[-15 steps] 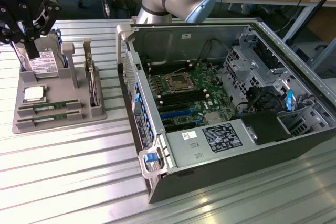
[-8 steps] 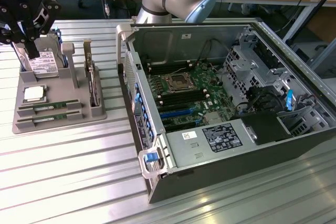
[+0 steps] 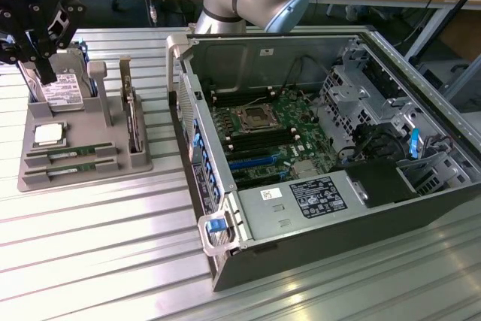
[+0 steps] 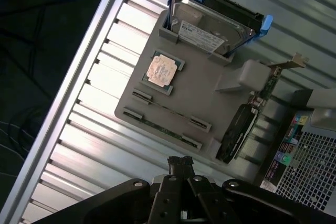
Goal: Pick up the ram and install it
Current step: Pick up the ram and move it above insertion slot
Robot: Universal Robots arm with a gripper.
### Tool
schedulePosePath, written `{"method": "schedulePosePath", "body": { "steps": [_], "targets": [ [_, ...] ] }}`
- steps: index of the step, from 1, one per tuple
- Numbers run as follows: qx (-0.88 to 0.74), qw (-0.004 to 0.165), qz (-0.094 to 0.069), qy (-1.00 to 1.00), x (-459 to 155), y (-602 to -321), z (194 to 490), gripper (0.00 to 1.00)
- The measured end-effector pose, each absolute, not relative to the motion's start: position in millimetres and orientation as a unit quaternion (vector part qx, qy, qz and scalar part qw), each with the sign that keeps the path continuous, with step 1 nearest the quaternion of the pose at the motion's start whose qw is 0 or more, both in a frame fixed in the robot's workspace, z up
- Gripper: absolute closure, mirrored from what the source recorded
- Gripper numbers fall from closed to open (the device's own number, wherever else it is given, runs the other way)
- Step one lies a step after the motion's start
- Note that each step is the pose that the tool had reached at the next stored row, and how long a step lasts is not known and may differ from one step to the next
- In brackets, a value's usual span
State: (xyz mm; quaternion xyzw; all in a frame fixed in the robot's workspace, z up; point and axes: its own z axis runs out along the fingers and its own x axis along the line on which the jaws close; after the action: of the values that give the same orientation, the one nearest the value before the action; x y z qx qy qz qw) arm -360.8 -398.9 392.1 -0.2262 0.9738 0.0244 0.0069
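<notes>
Two ram sticks (image 3: 71,153) (image 3: 69,168) stand on edge in slots along the near side of a grey holder tray (image 3: 94,129) at the exterior view's left. They are thin green boards; in the wrist view they appear as narrow strips (image 4: 169,110) (image 4: 161,128). My black gripper (image 3: 45,74) hangs over the far end of the tray, in front of the hard drive, well above the ram. Its fingers (image 4: 181,161) are shut together with nothing between them.
The tray also holds a silver hard drive (image 3: 60,94) in a blue bracket, a square processor (image 3: 47,134) and an upright expansion card (image 3: 134,122). An open computer case (image 3: 421,208) lies at the exterior view's right, with a motherboard (image 3: 263,129) showing black memory slots beside the processor socket.
</notes>
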Motion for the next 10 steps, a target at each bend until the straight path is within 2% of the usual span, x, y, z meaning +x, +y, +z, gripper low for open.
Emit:
{"method": "schedulePosePath", "body": {
  "steps": [10],
  "targets": [
    [-0.250, 0.006, 0.025, 0.968, -360.8, -398.9, 392.1, 0.89]
  ]
}}
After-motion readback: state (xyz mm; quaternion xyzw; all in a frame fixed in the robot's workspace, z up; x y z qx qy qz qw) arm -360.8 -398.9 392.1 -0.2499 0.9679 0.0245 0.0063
